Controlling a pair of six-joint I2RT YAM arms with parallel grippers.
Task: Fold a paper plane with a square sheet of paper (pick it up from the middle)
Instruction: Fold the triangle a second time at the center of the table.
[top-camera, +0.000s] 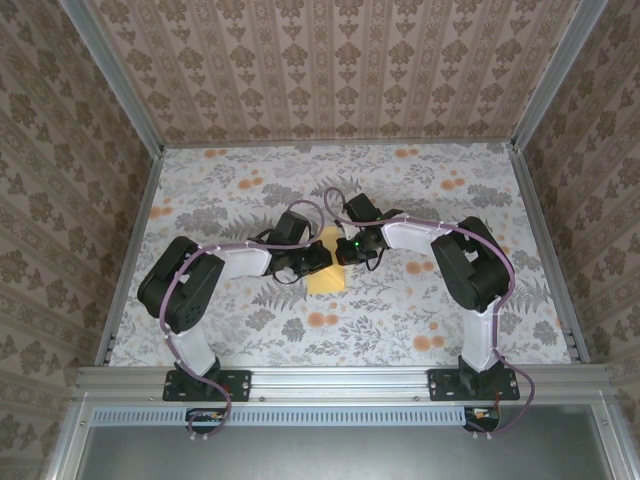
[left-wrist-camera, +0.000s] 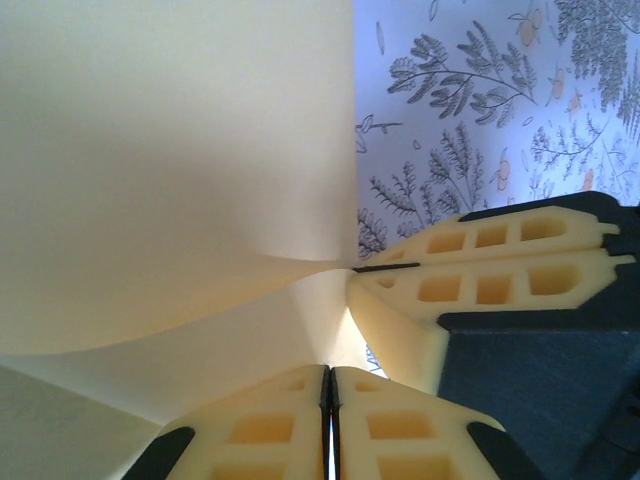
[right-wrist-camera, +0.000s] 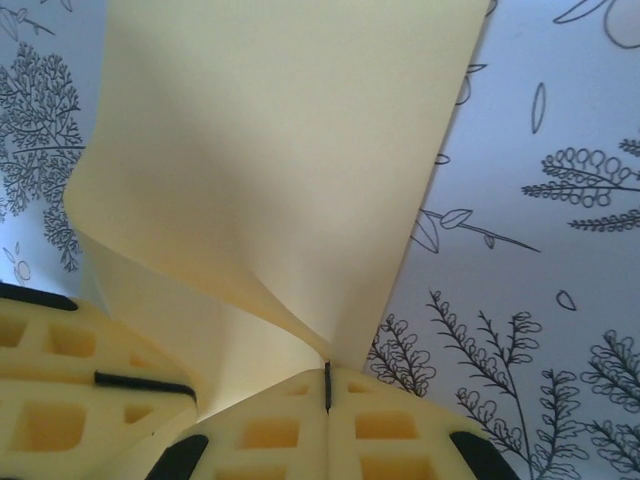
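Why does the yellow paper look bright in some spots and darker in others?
Left wrist view: the yellow paper bends, so its curl shades itself darker; right wrist view: the same soft shadow sits inside the fold; top view: flat, even light.

Square sheet of paper (top-camera: 325, 279) sits between the arms (top-camera: 240, 262).

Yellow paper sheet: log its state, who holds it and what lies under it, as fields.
object: thin plain yellow paper sheet, curved, bent between the grippers
left gripper: slightly open at the sheet
right gripper: shut on the sheet, fingertips close beside the left's
surface: floral-printed tabletop
fold stage: no dart shape yet
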